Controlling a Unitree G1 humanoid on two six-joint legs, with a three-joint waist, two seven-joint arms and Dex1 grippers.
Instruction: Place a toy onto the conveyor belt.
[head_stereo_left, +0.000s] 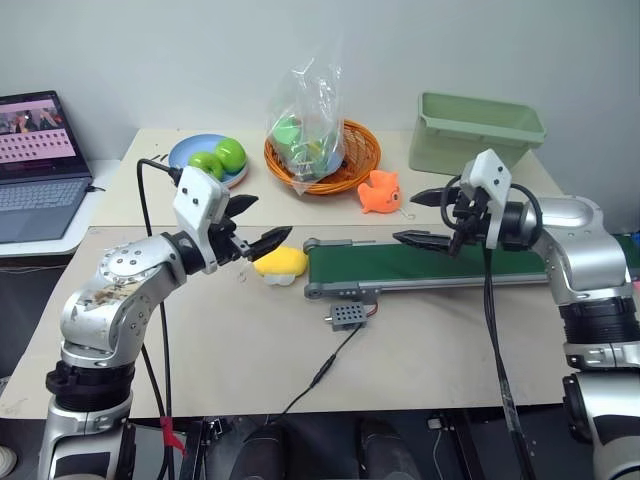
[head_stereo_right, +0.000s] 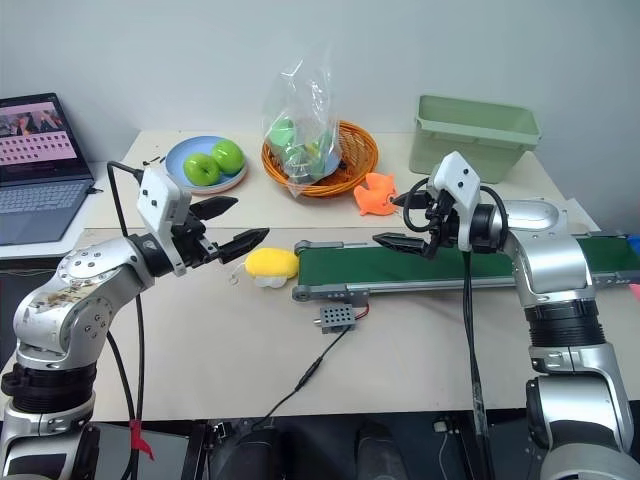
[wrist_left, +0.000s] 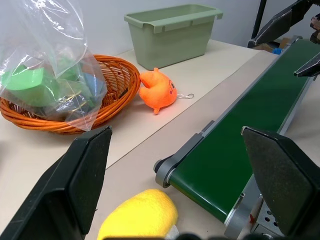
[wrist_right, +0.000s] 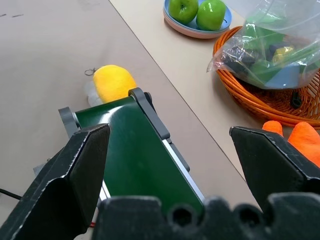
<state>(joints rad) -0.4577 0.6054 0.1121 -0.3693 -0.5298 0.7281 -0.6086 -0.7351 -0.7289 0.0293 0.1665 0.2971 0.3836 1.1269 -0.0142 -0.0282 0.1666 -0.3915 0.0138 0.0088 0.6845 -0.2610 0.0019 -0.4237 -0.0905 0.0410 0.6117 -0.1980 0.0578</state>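
1. Reaching: the left gripper (head_stereo_left: 254, 222), jaws wide and empty, hangs just left of the yellow toy (head_stereo_left: 279, 263), which lies on the table (head_stereo_left: 400, 350) touching the conveyor belt (head_stereo_left: 450, 262)'s left end.
2. Next, I judge, it must descend and close on the toy.
3. Farther right, the right gripper (head_stereo_left: 422, 217) hovers over the belt, wide and empty.

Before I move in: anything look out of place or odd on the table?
Nothing spilled or damaged. The yellow toy lies on the table just off the conveyor belt end, not yet on it. The orange fish toy lies loose beside the basket. Both grippers are open and empty.
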